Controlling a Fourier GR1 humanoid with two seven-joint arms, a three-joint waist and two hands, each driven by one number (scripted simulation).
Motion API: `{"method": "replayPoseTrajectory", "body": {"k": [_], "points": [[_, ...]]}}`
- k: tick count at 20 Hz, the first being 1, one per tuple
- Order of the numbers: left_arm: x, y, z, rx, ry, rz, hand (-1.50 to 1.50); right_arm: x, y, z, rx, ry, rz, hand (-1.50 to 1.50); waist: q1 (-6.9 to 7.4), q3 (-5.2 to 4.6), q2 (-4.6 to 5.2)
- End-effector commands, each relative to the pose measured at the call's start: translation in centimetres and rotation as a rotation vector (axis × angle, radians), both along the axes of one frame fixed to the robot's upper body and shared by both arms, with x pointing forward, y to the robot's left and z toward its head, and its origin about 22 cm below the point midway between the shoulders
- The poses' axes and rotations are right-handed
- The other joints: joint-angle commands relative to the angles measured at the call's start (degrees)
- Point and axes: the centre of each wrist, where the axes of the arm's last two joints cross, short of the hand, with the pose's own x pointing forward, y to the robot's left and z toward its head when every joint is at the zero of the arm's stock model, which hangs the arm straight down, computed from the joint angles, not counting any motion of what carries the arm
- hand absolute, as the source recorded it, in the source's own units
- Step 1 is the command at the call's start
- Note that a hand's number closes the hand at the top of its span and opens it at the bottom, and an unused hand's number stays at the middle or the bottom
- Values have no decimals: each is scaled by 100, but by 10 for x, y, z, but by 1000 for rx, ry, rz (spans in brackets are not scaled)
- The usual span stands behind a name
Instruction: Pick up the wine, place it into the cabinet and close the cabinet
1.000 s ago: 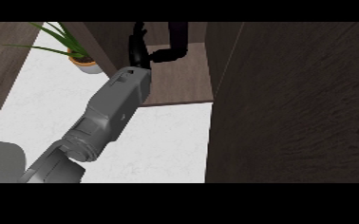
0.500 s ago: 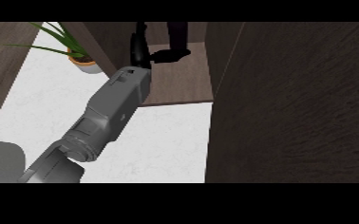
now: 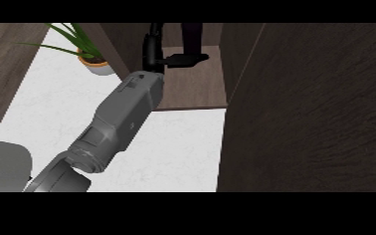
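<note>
Left hand [image 3: 163,55]: at 12 o'clock of the view, reached into the cabinet [image 3: 195,87], fingers straight up and thumb stretched toward the bottle, not curled round it.
Wine [image 3: 191,36]: a dark bottle standing upright on the cabinet floor at the back, just beside the thumb (contact cannot be told).
Cabinet door [image 3: 301,109]: open at 3 o'clock, so closing remains.
Potted plant [image 3: 94,59]: at 10 o'clock on the white counter [image 3: 176,144], apart from the arm.
Right hand: not in view.

A white marbled counter [image 3: 176,144] carries a potted plant [image 3: 92,59] at its far left. A dark wine bottle [image 3: 192,37] stands on the open cabinet's wooden shelf [image 3: 195,87].
</note>
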Motion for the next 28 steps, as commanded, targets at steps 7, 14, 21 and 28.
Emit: {"method": "replayPoseTrajectory", "body": {"k": [7,14,21,28], "points": [[-7,2,4,-75,-48,-79,-150,-21,-5,29,54,-40,-7,-150,285,-2,-82],[-34,-15,-5,-128,-64,-125,-150,-39,-14,33,29,-40,-27,-150,293,3,-126],[-83,-2,-28,-184,-76,-205,-150,-34,-12,31,32,-50,-17,-150,390,1,-141],[-134,12,-8,-249,-72,-223,-150,-33,-7,28,32,-27,-19,-150,322,2,-114]]}}
